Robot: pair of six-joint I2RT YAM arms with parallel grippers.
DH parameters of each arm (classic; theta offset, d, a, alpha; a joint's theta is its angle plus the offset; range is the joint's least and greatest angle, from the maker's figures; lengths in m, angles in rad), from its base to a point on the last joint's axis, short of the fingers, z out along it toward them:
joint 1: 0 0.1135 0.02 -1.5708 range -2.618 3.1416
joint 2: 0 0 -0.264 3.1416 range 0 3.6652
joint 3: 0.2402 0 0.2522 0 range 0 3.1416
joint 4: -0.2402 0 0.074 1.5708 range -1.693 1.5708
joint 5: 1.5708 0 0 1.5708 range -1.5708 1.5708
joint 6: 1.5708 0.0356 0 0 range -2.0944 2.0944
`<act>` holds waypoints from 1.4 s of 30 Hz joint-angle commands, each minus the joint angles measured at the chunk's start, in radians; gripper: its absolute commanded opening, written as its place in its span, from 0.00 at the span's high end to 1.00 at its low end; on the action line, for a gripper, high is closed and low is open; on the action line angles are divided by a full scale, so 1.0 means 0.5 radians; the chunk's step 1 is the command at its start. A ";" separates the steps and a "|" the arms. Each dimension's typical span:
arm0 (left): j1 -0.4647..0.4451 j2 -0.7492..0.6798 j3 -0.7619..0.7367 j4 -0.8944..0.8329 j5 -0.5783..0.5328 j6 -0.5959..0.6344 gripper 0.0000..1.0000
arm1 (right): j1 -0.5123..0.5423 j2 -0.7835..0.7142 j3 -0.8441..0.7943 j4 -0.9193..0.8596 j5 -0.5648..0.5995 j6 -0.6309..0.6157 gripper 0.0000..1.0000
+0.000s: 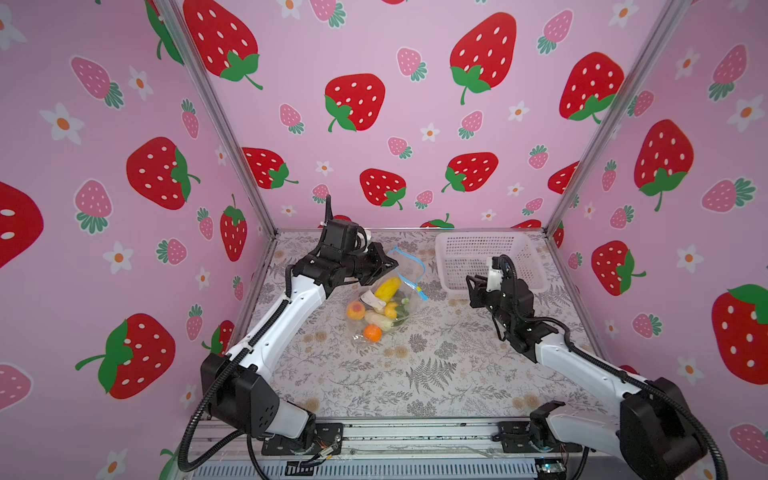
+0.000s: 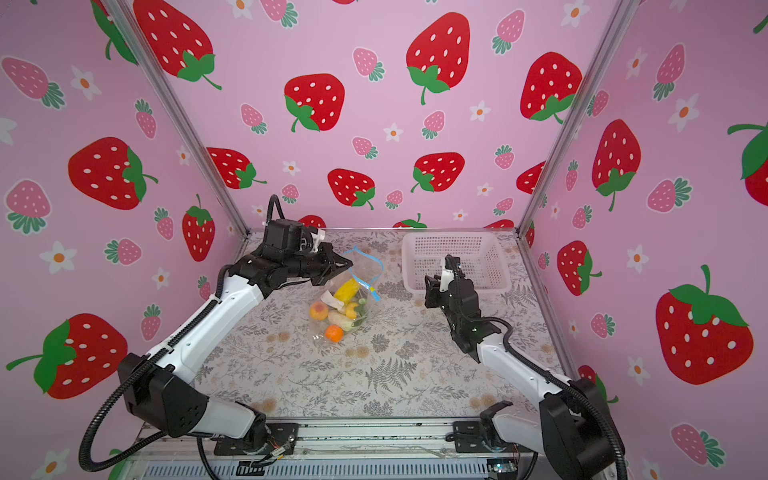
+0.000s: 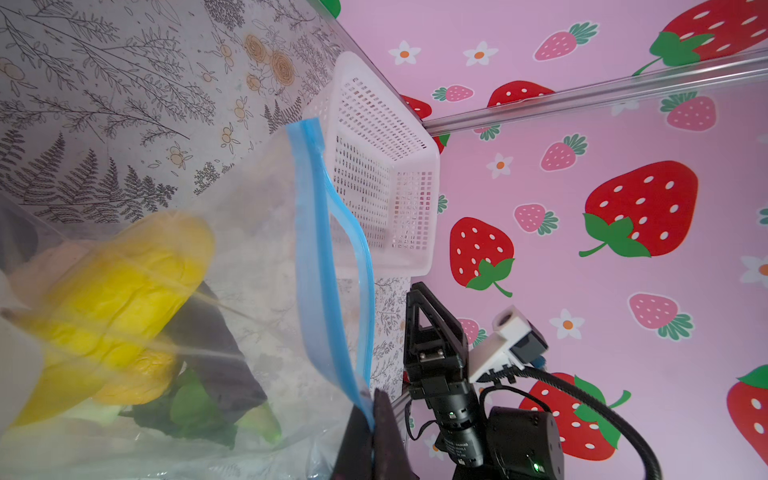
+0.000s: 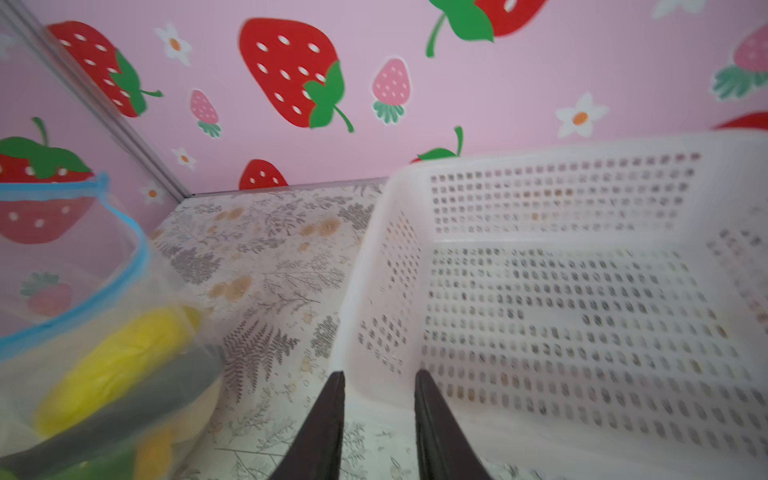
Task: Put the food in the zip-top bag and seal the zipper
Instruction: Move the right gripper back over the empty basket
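Clear crinkled plastic marks the zip-top bag (image 1: 382, 299), which in both top views lies near the tabletop's (image 1: 415, 374) middle, a little toward the far edge, with the food (image 1: 387, 289) inside. The left pincer (image 1: 392, 264) is clamped on the bag's raised mouth, lifting the zipper (image 1: 420, 266) off the surface. The yellow-tipped slider (image 1: 420, 289) hangs at the strip's right-hand end. The right pincer (image 1: 473, 282) hovers empty, jaws partly apart, between the bag and the white basket (image 1: 482, 237) in the far right corner.

In the left wrist view one of the fingers (image 3: 386, 428) presses the blue strip at its end. The two tracks gape apart along most of their length, so the mouth looks unsealed.

In the right wrist view the jaws show a moderate gap with nothing between them. The basket wall is just ahead and the bag is off to one side.

Sealing seems to be the step in hand. The right pincer should close on the slider alone, not on loose film, and run it the strip's whole length while the left hold keeps the strip taut. The near half of the tabletop is open, so approaching from there avoids the basket rim.
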 commanded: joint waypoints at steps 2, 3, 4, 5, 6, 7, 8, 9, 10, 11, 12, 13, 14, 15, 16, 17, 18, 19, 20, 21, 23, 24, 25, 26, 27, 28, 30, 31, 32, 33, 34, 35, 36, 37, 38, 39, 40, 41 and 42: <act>0.011 -0.033 -0.009 0.049 0.041 0.021 1.00 | -0.130 -0.045 -0.149 -0.207 0.056 0.044 0.68; 0.012 -0.031 -0.010 0.049 0.042 0.022 1.00 | -0.141 -0.048 -0.174 -0.205 0.074 0.010 0.68; 0.013 -0.029 -0.008 0.049 0.044 0.022 1.00 | -0.147 -0.046 -0.190 -0.204 0.083 -0.028 0.68; 0.011 -0.030 -0.008 0.050 0.044 0.022 1.00 | -0.148 -0.048 -0.205 -0.201 0.085 -0.066 0.68; 0.013 -0.027 -0.007 0.049 0.044 0.022 1.00 | -0.148 -0.043 -0.227 -0.187 0.105 -0.084 0.68; 0.012 -0.027 -0.004 0.051 0.048 0.022 1.00 | -0.150 -0.027 -0.246 -0.165 0.124 -0.091 0.68; 0.010 -0.027 -0.004 0.045 0.047 0.022 1.00 | -0.153 -0.004 -0.263 -0.139 0.143 -0.094 0.68; 0.013 -0.032 -0.004 0.046 0.044 0.024 1.00 | -0.162 0.020 -0.278 -0.107 0.162 -0.093 0.68; 0.013 -0.034 -0.001 0.041 0.042 0.026 1.00 | -0.176 0.059 -0.282 -0.079 0.170 -0.089 0.69; 0.011 -0.033 -0.001 0.035 0.039 0.029 1.00 | -0.189 0.094 -0.279 -0.056 0.173 -0.088 0.69; 0.012 -0.034 -0.001 0.030 0.034 0.034 1.00 | -0.206 0.138 -0.273 -0.033 0.185 -0.078 0.71; 0.011 -0.031 -0.004 0.027 0.032 0.037 1.00 | -0.221 0.182 -0.257 -0.011 0.186 -0.074 0.73; 0.015 -0.029 -0.001 0.029 0.034 0.041 1.00 | -0.234 0.222 -0.245 0.008 0.186 -0.076 0.74; 0.014 -0.024 -0.002 0.030 0.040 0.038 1.00 | -0.249 0.266 -0.228 0.030 0.184 -0.077 0.74; 0.016 -0.015 -0.002 0.038 0.044 0.035 1.00 | -0.262 0.311 -0.203 0.045 0.175 -0.079 0.74; 0.016 -0.013 -0.004 0.044 0.046 0.033 1.00 | -0.270 0.343 -0.181 0.054 0.174 -0.087 0.74; 0.017 -0.012 -0.004 0.049 0.051 0.030 1.00 | -0.278 0.382 -0.159 0.078 0.178 -0.095 0.74; 0.016 -0.012 -0.003 0.052 0.052 0.030 1.00 | -0.285 0.417 -0.141 0.104 0.172 -0.102 0.74; 0.014 -0.012 -0.006 0.052 0.051 0.032 1.00 | -0.289 0.441 -0.123 0.131 0.168 -0.117 0.73; 0.017 -0.012 -0.004 0.050 0.051 0.031 1.00 | -0.293 0.471 -0.108 0.162 0.171 -0.131 0.72; 0.016 -0.012 -0.005 0.045 0.053 0.035 1.00 | -0.300 0.526 -0.068 0.194 0.183 -0.144 0.70; 0.017 -0.012 -0.004 0.041 0.054 0.038 1.00 | -0.304 0.556 -0.042 0.205 0.191 -0.151 0.70; 0.020 -0.014 -0.007 0.043 0.054 0.037 1.00 | -0.309 0.594 -0.014 0.215 0.192 -0.154 0.70; 0.019 -0.015 -0.009 0.040 0.054 0.038 1.00 | -0.316 0.622 0.013 0.216 0.189 -0.156 0.69; 0.020 -0.016 -0.010 0.040 0.054 0.041 1.00 | -0.322 0.652 0.046 0.215 0.186 -0.161 0.68; 0.019 -0.016 -0.013 0.040 0.053 0.041 1.00 | -0.326 0.676 0.075 0.218 0.181 -0.164 0.68; 0.024 -0.018 -0.013 0.043 0.053 0.038 1.00 | -0.335 0.722 0.130 0.217 0.176 -0.169 0.68; 0.025 -0.021 -0.013 0.043 0.054 0.038 1.00 | -0.341 0.744 0.156 0.217 0.177 -0.169 0.68; 0.023 -0.024 -0.013 0.045 0.054 0.037 1.00 | -0.347 0.761 0.176 0.218 0.174 -0.174 0.67; 0.023 -0.029 -0.014 0.040 0.049 0.039 1.00 | -0.352 0.774 0.196 0.219 0.179 -0.183 0.67; 0.024 -0.034 -0.016 0.034 0.042 0.043 1.00 | -0.357 0.789 0.212 0.226 0.184 -0.187 0.67; 0.025 -0.037 -0.016 0.031 0.041 0.043 1.00 | -0.364 0.800 0.226 0.231 0.186 -0.192 0.67; 0.025 -0.039 -0.021 0.027 0.037 0.047 1.00 | -0.368 0.813 0.235 0.243 0.183 -0.199 0.66; 0.026 -0.039 -0.027 0.027 0.034 0.045 1.00 | -0.374 0.829 0.248 0.253 0.183 -0.214 0.65; 0.026 -0.039 -0.031 0.029 0.038 0.041 1.00 | -0.379 0.845 0.262 0.255 0.181 -0.223 0.65; 0.026 -0.037 -0.032 0.034 0.041 0.038 1.00 | -0.388 0.859 0.283 0.253 0.180 -0.230 0.65; 0.026 -0.034 -0.031 0.035 0.044 0.038 1.00 | -0.395 0.875 0.301 0.253 0.180 -0.238 0.65; 0.026 -0.034 -0.029 0.034 0.046 0.037 1.00 | -0.400 0.886 0.316 0.253 0.177 -0.241 0.64; 0.026 -0.034 -0.026 0.035 0.044 0.037 1.00 | -0.411 0.900 0.331 0.251 0.170 -0.239 0.64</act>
